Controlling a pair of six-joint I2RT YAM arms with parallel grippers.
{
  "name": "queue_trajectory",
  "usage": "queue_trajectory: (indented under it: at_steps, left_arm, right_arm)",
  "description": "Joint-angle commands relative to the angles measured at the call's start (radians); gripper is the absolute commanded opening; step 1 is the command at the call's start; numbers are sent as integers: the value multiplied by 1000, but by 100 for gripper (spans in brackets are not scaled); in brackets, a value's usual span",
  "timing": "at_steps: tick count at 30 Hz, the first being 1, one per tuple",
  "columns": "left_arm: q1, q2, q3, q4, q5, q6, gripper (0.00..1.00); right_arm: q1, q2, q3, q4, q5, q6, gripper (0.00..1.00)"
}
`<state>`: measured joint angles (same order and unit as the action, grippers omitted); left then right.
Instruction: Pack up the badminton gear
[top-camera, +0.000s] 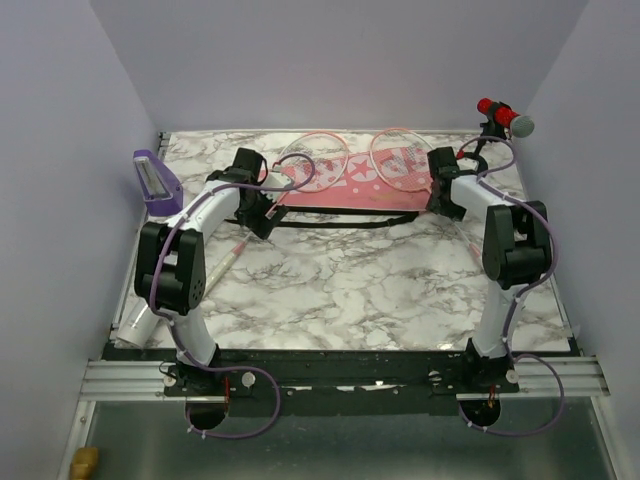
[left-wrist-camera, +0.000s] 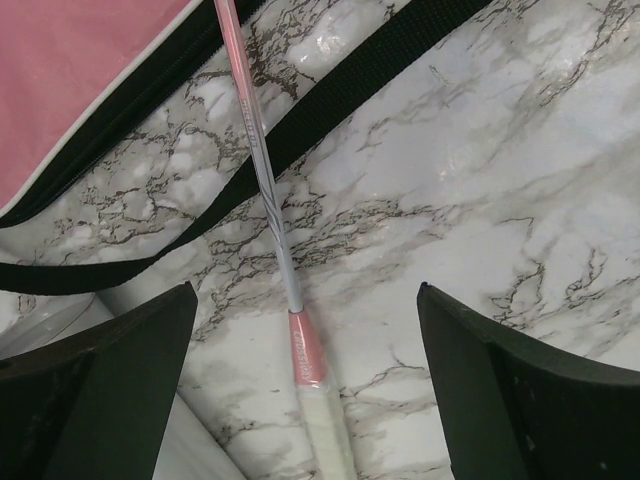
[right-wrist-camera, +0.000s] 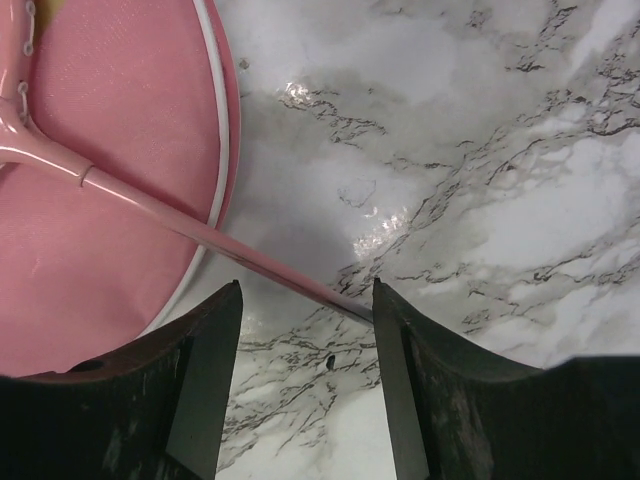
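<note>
Marble table (top-camera: 350, 290): left gripper (left-wrist-camera: 305, 290) spread above one racket (left-wrist-camera: 262, 170), right gripper (right-wrist-camera: 307, 282) spread above the other racket (right-wrist-camera: 180, 222)

Racket bag (top-camera: 355, 185): pink with black edging, laid flat across the far half of the table.
Strap (top-camera: 345, 221): black, trailed along the bag's near side.
Left racket (left-wrist-camera: 262, 170): pink-framed, head laid on the bag, white handle on the marble.
Right racket (right-wrist-camera: 200, 230): head laid on the bag, shaft angled off it.
Tube (top-camera: 138, 322): white, laid at the left edge.
</note>
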<state>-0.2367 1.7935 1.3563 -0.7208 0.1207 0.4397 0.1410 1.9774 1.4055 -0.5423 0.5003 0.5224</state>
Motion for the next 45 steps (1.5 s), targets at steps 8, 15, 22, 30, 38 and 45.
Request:
queue_trajectory:
  at_steps: [8, 15, 22, 30, 38, 45]
  left_arm:
    - [-1, 46, 4, 40, -18, -1, 96]
    - [-3, 67, 15, 38, -16, -7, 94]
    - [-4, 78, 29, 31, -15, -7, 94]
    - [-4, 70, 15, 40, -16, -10, 94]
    - [-3, 52, 0, 44, -16, -7, 93]
    - [-4, 29, -23, 63, -20, 1, 93]
  right_arm:
    - [-17, -41, -123, 105, -54, -15, 39]
    - [14, -190, -247, 175, -154, -62, 6]
    - [160, -294, -312, 197, -135, -136, 1]
    - [246, -316, -310, 65, -190, 69, 1]
    - [302, -460, -473, -8, -250, 516, 1]
    - [424, -560, -470, -272, -154, 997, 1]
